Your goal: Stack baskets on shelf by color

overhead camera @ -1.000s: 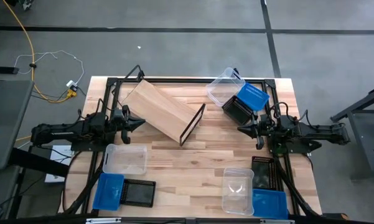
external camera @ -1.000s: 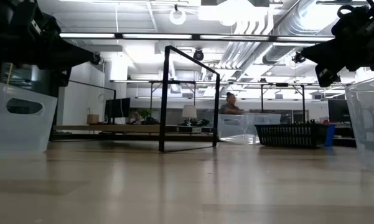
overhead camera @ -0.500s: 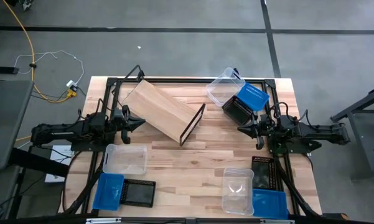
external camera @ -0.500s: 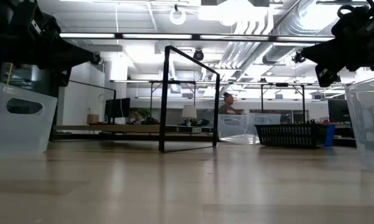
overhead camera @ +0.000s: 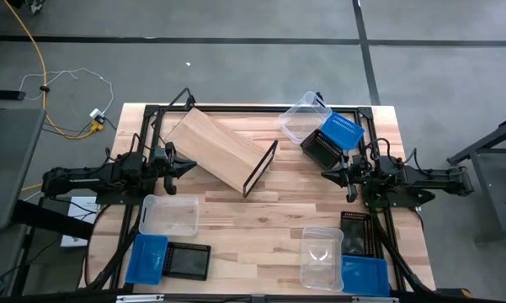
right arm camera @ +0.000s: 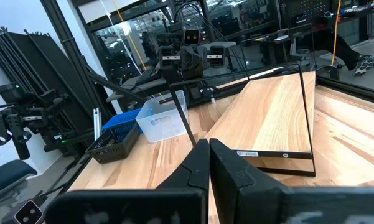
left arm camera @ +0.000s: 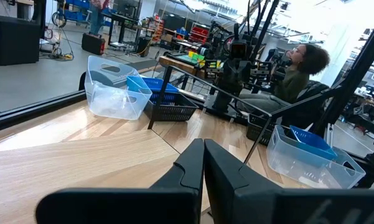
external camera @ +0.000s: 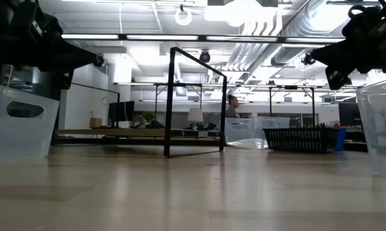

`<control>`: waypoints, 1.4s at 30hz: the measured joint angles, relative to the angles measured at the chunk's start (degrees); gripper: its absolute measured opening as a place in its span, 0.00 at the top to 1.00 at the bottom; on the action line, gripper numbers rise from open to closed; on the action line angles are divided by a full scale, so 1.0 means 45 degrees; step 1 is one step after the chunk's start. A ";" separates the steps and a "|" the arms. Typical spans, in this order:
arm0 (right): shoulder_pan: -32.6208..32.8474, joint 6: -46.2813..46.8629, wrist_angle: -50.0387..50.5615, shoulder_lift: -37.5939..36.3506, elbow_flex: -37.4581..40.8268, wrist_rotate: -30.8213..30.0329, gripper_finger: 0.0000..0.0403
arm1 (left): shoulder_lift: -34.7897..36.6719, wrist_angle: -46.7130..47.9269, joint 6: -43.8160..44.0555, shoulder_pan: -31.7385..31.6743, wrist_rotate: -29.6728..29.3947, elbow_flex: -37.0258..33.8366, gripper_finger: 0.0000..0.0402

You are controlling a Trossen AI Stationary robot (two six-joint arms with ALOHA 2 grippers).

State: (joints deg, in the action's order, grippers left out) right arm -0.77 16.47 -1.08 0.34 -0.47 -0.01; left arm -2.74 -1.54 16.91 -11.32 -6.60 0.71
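No basket is on the shelf (overhead camera: 221, 150) yet. The baskets (overhead camera: 170, 214) sit around the counter (overhead camera: 261, 210). Both the left gripper (overhead camera: 189, 166) and right gripper (overhead camera: 327, 173) have clenched, empty jaws.

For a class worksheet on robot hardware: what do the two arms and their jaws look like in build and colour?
Both arms are dark, nearly black, built of slim jointed segments with cabling along them. The left gripper and right gripper each end in two flat, matte black tapering jaws with bevelled edges. No markings are legible.
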 joint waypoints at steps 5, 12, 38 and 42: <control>0.0004 0.0000 -0.0003 0.0004 0.0003 0.0002 1.00 | 0.0003 0.0000 0.0000 0.0001 -0.0003 -0.0001 1.00; 0.0002 0.0000 -0.0004 0.0002 0.0001 0.0002 1.00 | 0.0001 0.0000 0.0000 -0.0002 -0.0002 0.0000 1.00; 0.0004 -0.0055 -0.0046 0.0004 0.0005 -0.0117 1.00 | 0.0000 0.0000 0.0000 -0.0003 -0.0003 -0.0001 1.00; 0.0004 0.0754 -0.1232 0.0009 0.0005 -0.1778 1.00 | 0.0005 0.0000 0.0001 0.0002 -0.0003 -0.0004 1.00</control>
State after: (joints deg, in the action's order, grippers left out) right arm -0.75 19.86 -6.63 0.38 -0.45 -8.01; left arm -2.72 -1.54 16.91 -11.31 -6.61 0.69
